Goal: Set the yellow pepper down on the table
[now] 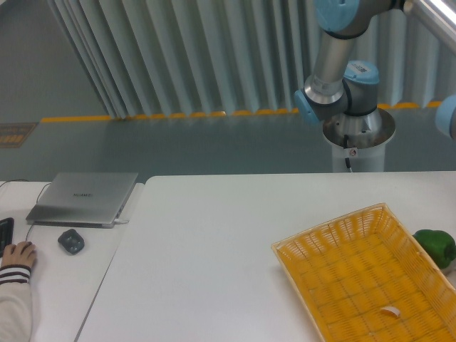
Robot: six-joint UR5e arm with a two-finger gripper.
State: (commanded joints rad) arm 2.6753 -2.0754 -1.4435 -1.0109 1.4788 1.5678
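Observation:
The yellow pepper is out of view in the camera frame. The gripper is also out of view, past the right edge; only upper arm links (335, 78) and a blue joint at the right edge (449, 117) show. The orange-yellow woven basket (335, 246) lies on the white table (214, 249) at the lower right, with only a small pale scrap (390, 311) inside it.
A green bell pepper (436, 246) rests on the table just right of the basket. A closed laptop (85, 197), a mouse (70, 241) and a person's hand (17, 254) sit at the left on a neighbouring table. The robot's pedestal (358, 139) stands behind the table.

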